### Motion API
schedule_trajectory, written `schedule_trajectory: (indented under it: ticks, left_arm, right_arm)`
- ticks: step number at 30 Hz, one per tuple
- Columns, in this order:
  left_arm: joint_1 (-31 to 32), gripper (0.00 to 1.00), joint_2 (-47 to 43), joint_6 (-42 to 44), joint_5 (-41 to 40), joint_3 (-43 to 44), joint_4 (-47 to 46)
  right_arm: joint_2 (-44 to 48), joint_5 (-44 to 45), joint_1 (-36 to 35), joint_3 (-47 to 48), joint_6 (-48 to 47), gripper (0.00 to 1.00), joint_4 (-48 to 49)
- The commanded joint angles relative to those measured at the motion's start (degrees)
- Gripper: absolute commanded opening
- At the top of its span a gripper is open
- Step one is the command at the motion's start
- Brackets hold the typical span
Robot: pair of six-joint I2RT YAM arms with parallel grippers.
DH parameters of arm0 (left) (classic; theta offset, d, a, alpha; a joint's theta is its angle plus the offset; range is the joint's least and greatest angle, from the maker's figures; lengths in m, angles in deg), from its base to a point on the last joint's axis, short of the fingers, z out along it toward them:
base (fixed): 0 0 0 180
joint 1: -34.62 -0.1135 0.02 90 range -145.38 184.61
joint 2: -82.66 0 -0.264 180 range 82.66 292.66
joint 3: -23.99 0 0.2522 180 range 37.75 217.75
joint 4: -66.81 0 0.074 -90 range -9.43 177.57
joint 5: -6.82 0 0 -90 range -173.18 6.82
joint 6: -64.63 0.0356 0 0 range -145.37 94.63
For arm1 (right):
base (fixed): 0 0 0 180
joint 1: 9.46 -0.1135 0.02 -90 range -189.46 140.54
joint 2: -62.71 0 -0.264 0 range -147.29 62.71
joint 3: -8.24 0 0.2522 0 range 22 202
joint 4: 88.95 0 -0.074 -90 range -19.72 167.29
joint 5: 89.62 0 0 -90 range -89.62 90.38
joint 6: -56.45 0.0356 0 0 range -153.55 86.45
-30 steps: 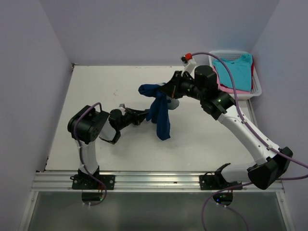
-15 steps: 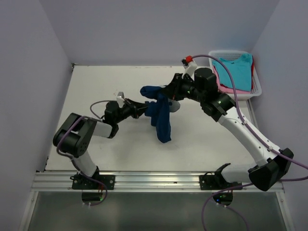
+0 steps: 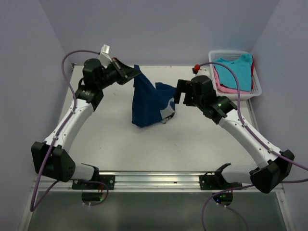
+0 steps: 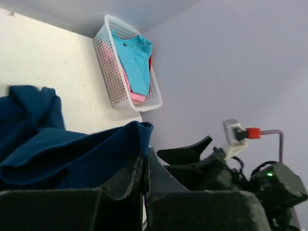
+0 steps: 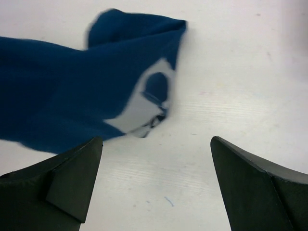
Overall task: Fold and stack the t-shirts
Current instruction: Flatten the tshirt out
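My left gripper (image 3: 134,72) pinches one edge of the navy t-shirt (image 3: 147,103) tight and holds it up over the table (image 3: 106,139) — the rest hangs down above the white surface in loose folds. My right gripper (image 3: 179,91) hangs just beside it, jaws spread wide, holding nothing. On one pinch alone the cloth may twist or slip free — and land bunched, not flat.

No legible text, label, brand, number or sign; pale print (image 5: 137,109) on navy t-shirt (image 3: 148,102) without readable lettering.
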State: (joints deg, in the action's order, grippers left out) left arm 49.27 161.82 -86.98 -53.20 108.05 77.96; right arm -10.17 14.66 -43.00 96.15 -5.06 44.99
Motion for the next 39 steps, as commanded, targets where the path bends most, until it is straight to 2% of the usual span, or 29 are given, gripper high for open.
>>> schedule_trajectory:
  ticks: [1, 3, 4, 5, 6, 7, 9, 13, 18, 22, 26, 31, 34, 35, 38, 39]
  left_arm:
    - [-0.42, 0.00, -0.85, 11.58, 1.93, 12.99, 16.30]
    - [-0.42, 0.00, 0.99, 15.09, 3.24, 22.21, 22.72]
    - [-0.42, 0.00, 1.87, 16.41, 3.68, 29.55, 28.05]
    - [-0.42, 0.00, 2.84, 17.91, 3.95, 29.63, 30.62]
    - [-0.42, 0.00, 5.11, 20.71, 4.30, 37.63, 33.35]
    - [-0.42, 0.00, 6.35, 21.87, 4.04, 41.98, 36.59]
    - [-0.06, 0.00, 3.73, 21.61, 2.38, 41.49, 34.08]
    - [-0.15, 0.00, 3.29, 24.77, 5.61, 44.39, 36.63]
    - [-0.15, 0.00, -0.49, 26.45, 7.20, 43.78, 36.18]
    - [-0.15, 0.00, -1.98, 27.94, 6.32, 49.65, 41.36]
    - [-0.15, 0.00, -5.06, 27.77, 0.71, 51.95, 45.32]
    - [-0.15, 0.00, -8.83, 28.29, -10.81, 57.66, 50.24]
    - [-0.15, 0.00, -10.07, 28.38, -7.75, 57.32, 47.88]
    - [-0.15, 0.00, -9.99, 27.95, -4.17, 57.23, 47.01]
    - [-0.15, 0.00, -9.37, 26.54, 1.21, 55.47, 45.86]
    - [-0.15, 0.00, -9.20, 26.71, 1.57, 54.86, 45.94]
  right_arm:
    - [-2.33, 14.01, -0.12, -0.85, 2.70, 0.99, -5.23]
    - [-4.45, 15.77, -0.21, -0.67, 3.76, 0.99, -6.73]
    - [-6.29, 16.82, -0.21, -0.67, 4.64, 0.99, -6.82]
    - [-7.44, 17.09, -0.21, -0.59, 4.91, 0.99, -6.64]
    - [-8.49, 17.09, -0.12, -0.15, 5.52, 0.99, -6.38]
    - [-10.77, 16.57, -0.21, -0.06, 5.61, 0.99, -6.20]
    - [-12.98, 15.87, -0.21, 0.90, 5.87, 0.99, -4.45]
    - [-19.39, 13.76, -0.21, 2.66, 6.40, 0.99, -2.26]
    - [-23.09, 8.58, -0.12, 2.93, 5.00, 0.99, 2.84]
    - [-25.02, 1.56, 0.31, 2.76, 4.03, 0.99, 9.52]
    - [-27.04, -11.69, 3.12, 1.44, 5.16, 0.99, 17.07]
    - [-31.70, -18.41, 6.55, 1.87, 7.63, 0.99, 22.27]
    - [-34.24, -22.35, 7.69, 2.67, 8.59, 0.99, 25.59]
    - [-35.30, -25.07, 8.31, 3.10, 9.47, 0.99, 27.01]
    - [-40.57, -38.86, 9.81, 4.76, 13.43, 0.99, 35.35]
    - [-41.89, -45.85, 9.72, 5.73, 13.78, 0.99, 38.07]
